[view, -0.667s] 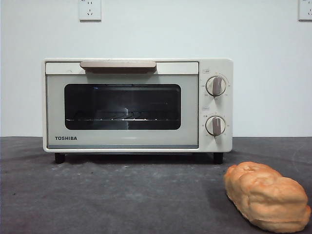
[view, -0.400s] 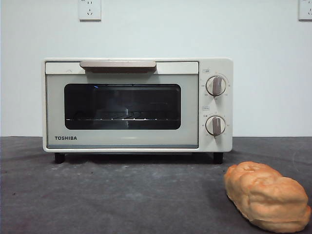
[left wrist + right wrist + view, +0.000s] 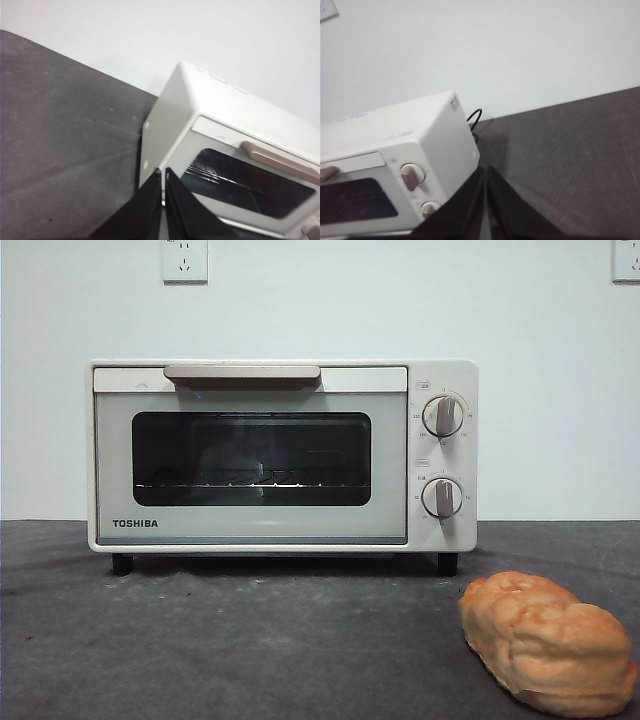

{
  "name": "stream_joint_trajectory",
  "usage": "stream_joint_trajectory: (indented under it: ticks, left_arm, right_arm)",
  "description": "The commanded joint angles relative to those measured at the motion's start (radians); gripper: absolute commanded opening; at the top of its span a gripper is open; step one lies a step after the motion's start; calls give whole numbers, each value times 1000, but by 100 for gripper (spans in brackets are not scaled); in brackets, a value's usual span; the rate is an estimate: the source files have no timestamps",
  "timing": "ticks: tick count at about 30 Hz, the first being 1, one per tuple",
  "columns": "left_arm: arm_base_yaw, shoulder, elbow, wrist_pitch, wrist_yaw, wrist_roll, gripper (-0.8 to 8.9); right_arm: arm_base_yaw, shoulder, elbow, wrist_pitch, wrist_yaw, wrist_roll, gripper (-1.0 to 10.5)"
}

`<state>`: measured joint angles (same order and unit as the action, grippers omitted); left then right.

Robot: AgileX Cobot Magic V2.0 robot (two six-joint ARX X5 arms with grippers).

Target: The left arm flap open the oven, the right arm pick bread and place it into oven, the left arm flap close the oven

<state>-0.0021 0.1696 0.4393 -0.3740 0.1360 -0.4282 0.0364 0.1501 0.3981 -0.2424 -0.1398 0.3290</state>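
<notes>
A dark grey table (image 3: 250,640) is set against a plain white wall (image 3: 400,300) carrying 2 sockets, one (image 3: 184,260) at 11 o'clock in the front view and one (image 3: 626,260) at 1 o'clock. Nearest the camera, at 5 o'clock, the bread (image 3: 545,642) lies flat on the table, well apart from the oven and untouched, presumably left on the right arm's side for an easy pick. Farther back, the oven (image 3: 282,455) stands square on its black feet, door shut and handle (image 3: 242,373) facing forward — reachable from above, it is judged, for the opening flap.

No arm is seen in the front view. The left gripper (image 3: 163,176) is held in front of the oven, off its left end, jaws pressed together on nothing. The right gripper (image 3: 485,172) hangs by the oven's knob end, jaws likewise closed and empty.

Against the earlier front views, oven and bread are unmoved — only the reflections in the door glass (image 3: 250,458) have shifted slightly. The opening step is judged not yet begun.
</notes>
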Motion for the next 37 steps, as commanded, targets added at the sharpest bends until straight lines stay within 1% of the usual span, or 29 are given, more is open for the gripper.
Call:
stream_joint_trajectory:
  ticks: [1, 6, 11, 15, 18, 21, 28, 30, 33, 35, 37]
  left_arm:
    - [2, 63, 86, -47, 45, 107, 18]
    - [2, 206, 218, -185, 144, 226, 17]
    - [0, 327, 309, -293, 271, 297, 17]
    - [-15, 388, 369, -365, 351, 340, 17]
    - [-34, 408, 405, -420, 369, 374, 17]
    - [-48, 410, 425, -468, 368, 399, 17]
    - [-51, 409, 426, -510, 368, 414, 17]
    - [-51, 409, 426, -510, 368, 414, 17]
    - [-51, 409, 426, -510, 368, 414, 17]
    - [-51, 409, 426, -510, 368, 414, 17]
    - [-51, 409, 426, -510, 368, 414, 17]
  right_arm:
    - [0, 70, 94, -74, -43, -65, 6]
    - [0, 224, 255, -267, -171, -173, 6]
    - [2, 358, 375, -427, -308, -275, 6]
    - [16, 438, 437, -549, -380, -341, 6]
    - [43, 469, 452, -631, -404, -374, 6]
    - [68, 476, 452, -691, -406, -393, 6]
    - [84, 475, 452, -701, -406, -391, 18]
    - [84, 476, 452, -700, -406, -388, 109]
    - [84, 476, 452, -695, -406, -368, 342]
    - [84, 476, 452, -690, -406, -350, 399]
    - [86, 476, 452, -686, -406, -334, 399]
